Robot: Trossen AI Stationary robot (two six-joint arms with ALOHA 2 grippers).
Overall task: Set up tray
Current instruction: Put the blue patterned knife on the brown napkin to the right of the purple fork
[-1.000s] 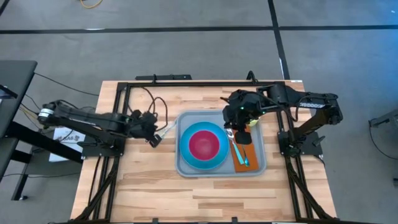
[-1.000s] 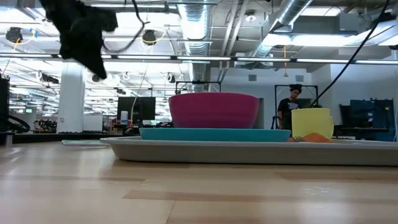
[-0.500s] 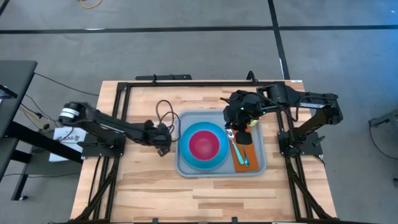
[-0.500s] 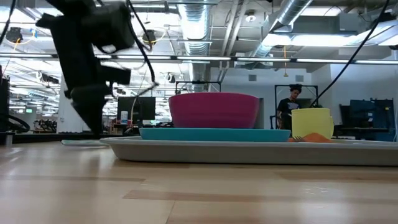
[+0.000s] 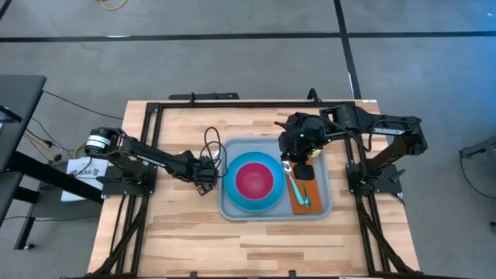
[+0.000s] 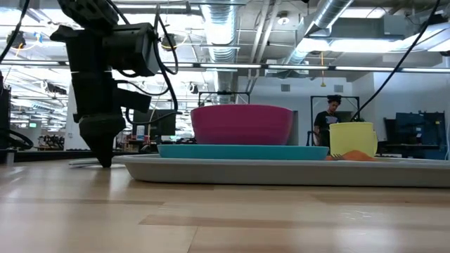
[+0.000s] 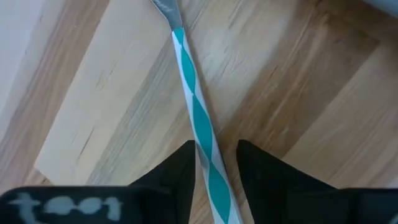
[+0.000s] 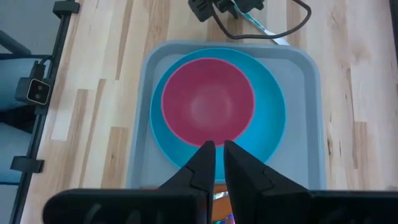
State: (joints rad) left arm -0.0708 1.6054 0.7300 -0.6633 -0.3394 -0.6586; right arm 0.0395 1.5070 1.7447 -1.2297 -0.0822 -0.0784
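The grey-blue tray (image 5: pixel 271 215) lies mid-table and holds a blue plate (image 5: pixel 232 190) with a pink bowl (image 5: pixel 253 180) on it. Just off the tray's left rim, a utensil with a teal-and-white striped handle (image 7: pixel 199 118) lies flat on the wood. My left gripper (image 5: pixel 208 173) points down over it, open. One finger (image 7: pixel 177 177) stands on each side of the handle; whether they touch it does not show. My right gripper (image 8: pixel 219 155) hangs over the tray's far right part, shut, with nothing between its fingers.
An orange napkin (image 5: pixel 304 195) with utensils (image 5: pixel 297 184) on it lies along the tray's right side. A yellow cup (image 6: pixel 353 139) stands at the tray's far right. Bare wood lies on the near side of the tray. A person (image 6: pixel 329 123) stands far off in the room.
My left gripper has hardly moved sideways and is still just off the tray's left rim. It has come down from high above the table to just over the wood, above the striped utensil.
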